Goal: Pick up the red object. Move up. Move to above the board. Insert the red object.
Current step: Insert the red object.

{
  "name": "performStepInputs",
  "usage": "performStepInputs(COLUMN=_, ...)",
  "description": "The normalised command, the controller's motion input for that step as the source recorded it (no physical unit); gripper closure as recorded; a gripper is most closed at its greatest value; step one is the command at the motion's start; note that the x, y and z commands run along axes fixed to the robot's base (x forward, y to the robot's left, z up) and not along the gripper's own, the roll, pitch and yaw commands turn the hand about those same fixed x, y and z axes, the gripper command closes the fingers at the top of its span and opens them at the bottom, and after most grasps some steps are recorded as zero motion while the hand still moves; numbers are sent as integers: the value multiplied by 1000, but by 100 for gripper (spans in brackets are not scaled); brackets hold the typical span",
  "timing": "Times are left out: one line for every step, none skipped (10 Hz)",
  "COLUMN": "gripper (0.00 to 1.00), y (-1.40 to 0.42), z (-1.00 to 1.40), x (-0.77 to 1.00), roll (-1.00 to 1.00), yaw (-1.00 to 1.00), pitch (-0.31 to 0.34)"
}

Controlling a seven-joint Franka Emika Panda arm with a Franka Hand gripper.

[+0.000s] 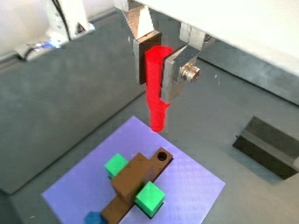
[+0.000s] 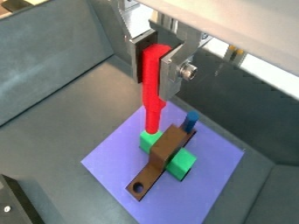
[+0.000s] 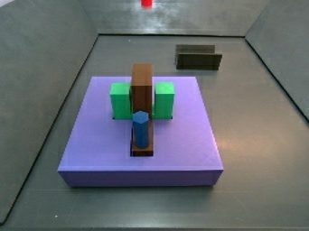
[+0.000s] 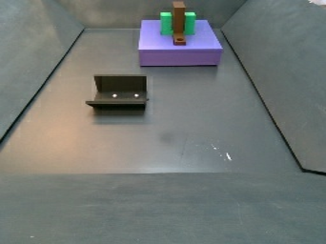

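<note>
Claw (image 1: 159, 68) high above the board (image 1: 82, 179), clamped on the upright red object (image 1: 156, 83); red tip hanging over the board's brown bar (image 2: 162, 157) and green blocks (image 2: 177, 164).

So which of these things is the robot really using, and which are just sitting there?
In the job:
- the red stick, held upright in the gripper, jaws shut on it, high above the board
- the purple board, where it goes

Just there:
- brown bar
- green blocks
- blue peg
- dark fixture on the floor, apart from the board
</note>
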Motion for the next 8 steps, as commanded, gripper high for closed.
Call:
performStepInputs(gripper=100, y=417, z=-714, x=-40, roll=-94, yaw=-209, pitch=-171)
performStepInputs(gripper=100, y=420, z=-703, x=-26, roll=-100, yaw=-189, pitch=-170)
performStepInputs(gripper=100, y=360, z=-729, x=0, roll=-103, yaw=-157, pitch=-160)
performStepInputs(gripper=100, y=263, z=-743, x=-34, roll=-117, yaw=-131, pitch=-164)
performStepInputs(gripper=100, y=231, z=-711, x=-37, roll=-144, yaw=-114, pitch=-173)
performStepInputs(gripper=100, y=163, z=-697, x=-3, roll=-146, yaw=-80, pitch=-187)
performStepInputs(gripper=100, y=37, z=-740, x=0, roll=-90, yaw=-34, pitch=-180)
performStepInputs(gripper=100, y=-20, z=-583, x=0, roll=0, yaw=-3, pitch=-111)
